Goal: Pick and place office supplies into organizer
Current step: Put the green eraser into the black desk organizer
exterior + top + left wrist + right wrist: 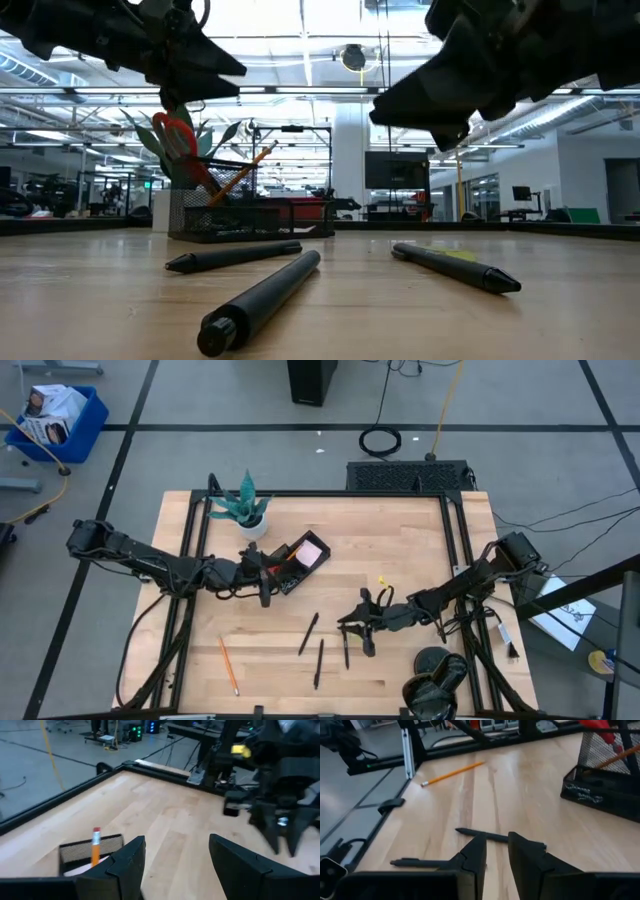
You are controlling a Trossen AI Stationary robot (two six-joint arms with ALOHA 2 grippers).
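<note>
On the table (pixel 400 550) lie three pens (pixel 320 663) and one pencil (pixel 229 667).

Pale smooth wooden worktop (pixel 400 550), black wire-mesh metal organizer (pixel 605 780), matt black pens (pixel 262 298), glossy orange painted pencil (pixel 452 773)

Bare wood lies open ahead of my left gripper (pixel 175 865), toward the table's (pixel 420 530) far corner. Beside my right gripper (pixel 366 632), three black pens (pixel 320 663) clutter the boards; the organizer (pixel 300 560) and potted plant (pixel 243 507) block the back-left.
</note>
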